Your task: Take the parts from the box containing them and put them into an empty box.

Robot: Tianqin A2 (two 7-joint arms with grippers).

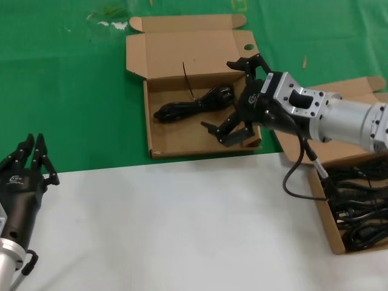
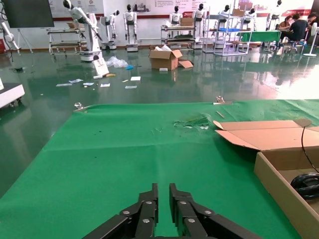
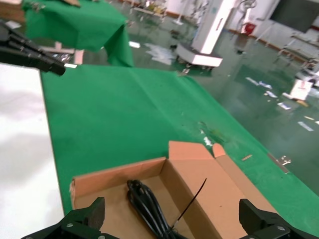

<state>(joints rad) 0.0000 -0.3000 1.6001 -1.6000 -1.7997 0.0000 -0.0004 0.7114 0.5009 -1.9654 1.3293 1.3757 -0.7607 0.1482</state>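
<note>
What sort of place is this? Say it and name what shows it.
Probably a robotics lab or test hall. The left wrist view shows humanoid robots on stands along the far wall, metal racks and a glossy green floor strewn with paper. The right wrist view shows another white machine base.

The right gripper point(image 1: 233, 97), fingers spread wide, hangs over the right side of the squarish box point(image 1: 159, 148) at mid-bench, blocking entry there. One power cord point(image 1: 191, 105) lies across the box's far half; its near floor is bare. The lid point(image 1: 182, 51) lies folded back beyond the far side. The long box point(image 1: 324, 224) at the bench's right edge is packed with cords point(image 1: 361, 209), and the right arm crosses above it. The left gripper point(image 1: 27, 160), fingers together, sits at the near left corner beside broad white sheet point(image 1: 170, 224).
</note>
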